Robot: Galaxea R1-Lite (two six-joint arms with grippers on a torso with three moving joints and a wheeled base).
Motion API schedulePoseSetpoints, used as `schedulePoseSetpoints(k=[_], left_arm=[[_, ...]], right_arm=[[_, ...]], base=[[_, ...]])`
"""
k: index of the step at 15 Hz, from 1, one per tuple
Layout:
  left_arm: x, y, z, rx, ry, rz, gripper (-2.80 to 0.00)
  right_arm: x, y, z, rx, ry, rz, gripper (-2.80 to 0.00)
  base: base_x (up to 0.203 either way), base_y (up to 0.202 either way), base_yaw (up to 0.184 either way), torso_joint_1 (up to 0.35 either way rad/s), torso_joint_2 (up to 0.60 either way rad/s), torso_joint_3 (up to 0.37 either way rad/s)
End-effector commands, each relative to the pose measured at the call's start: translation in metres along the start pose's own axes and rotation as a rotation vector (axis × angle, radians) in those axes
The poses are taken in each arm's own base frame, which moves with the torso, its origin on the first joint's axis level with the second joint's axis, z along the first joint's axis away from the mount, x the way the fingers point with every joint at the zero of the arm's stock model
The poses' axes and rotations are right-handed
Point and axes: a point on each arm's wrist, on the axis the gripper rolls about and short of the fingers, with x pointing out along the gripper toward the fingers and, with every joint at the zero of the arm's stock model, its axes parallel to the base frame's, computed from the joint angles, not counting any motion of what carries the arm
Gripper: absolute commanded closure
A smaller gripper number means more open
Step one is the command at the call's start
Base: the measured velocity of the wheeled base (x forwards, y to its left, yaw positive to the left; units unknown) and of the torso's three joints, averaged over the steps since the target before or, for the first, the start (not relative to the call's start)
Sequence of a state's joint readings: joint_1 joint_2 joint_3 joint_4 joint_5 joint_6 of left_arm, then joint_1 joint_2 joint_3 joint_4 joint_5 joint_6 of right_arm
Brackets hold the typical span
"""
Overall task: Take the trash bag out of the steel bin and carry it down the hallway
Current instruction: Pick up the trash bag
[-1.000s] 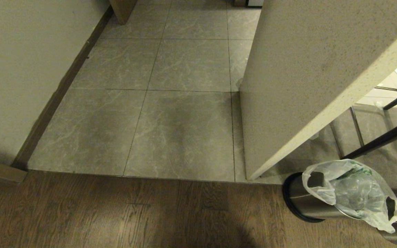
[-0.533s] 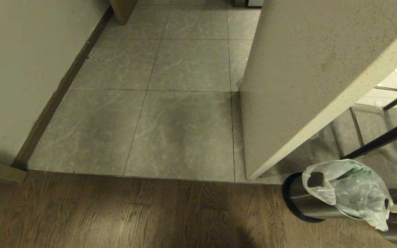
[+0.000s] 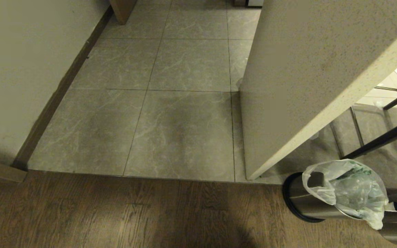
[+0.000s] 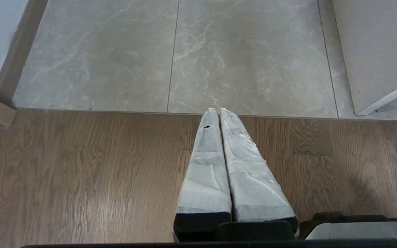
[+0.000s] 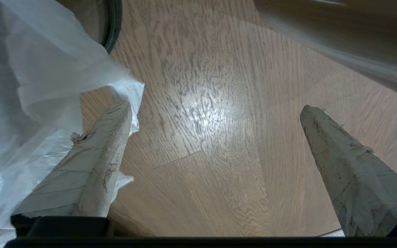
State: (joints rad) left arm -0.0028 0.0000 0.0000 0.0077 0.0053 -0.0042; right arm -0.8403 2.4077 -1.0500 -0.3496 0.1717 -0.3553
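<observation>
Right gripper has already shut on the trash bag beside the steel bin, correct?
Not quite. The right gripper is wide open, its fingers spread; the trash bag only lies against one finger, ungripped, beside the steel bin. The right wrist view shows it.

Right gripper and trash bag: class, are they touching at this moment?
Touching. The right wrist view shows the open right gripper with one finger lying against the trash bag's loose edge; nothing sits between the fingers.
</observation>
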Motion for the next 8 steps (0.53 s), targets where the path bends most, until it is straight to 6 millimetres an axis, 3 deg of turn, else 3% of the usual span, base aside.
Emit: schedulePoseSetpoints(k=[1,5,8], left_arm=[[0.0,0.0,0.0,0.0,0.002,0.001,0.0],[0.0,0.0,0.0,-0.002,0.0,0.001,0.0],[0.0,0.0,0.0,-0.002,0.002,0.001,0.0]], right_arm=[[-0.001,0.0,0.001,-0.004,-0.004,0.001,-2.8],[-0.006,0.002,0.0,-0.002,0.016,0.01,-2.8],[-0.044,0.006,0.014,-0.007,0.014,0.013,-2.8]], base=[[0.0,0.0,0.0,0.0,0.0,0.0],[0.0,0.0,0.0,0.0,0.0,0.0],[0.0,0.0,0.0,0.0,0.0,0.0]])
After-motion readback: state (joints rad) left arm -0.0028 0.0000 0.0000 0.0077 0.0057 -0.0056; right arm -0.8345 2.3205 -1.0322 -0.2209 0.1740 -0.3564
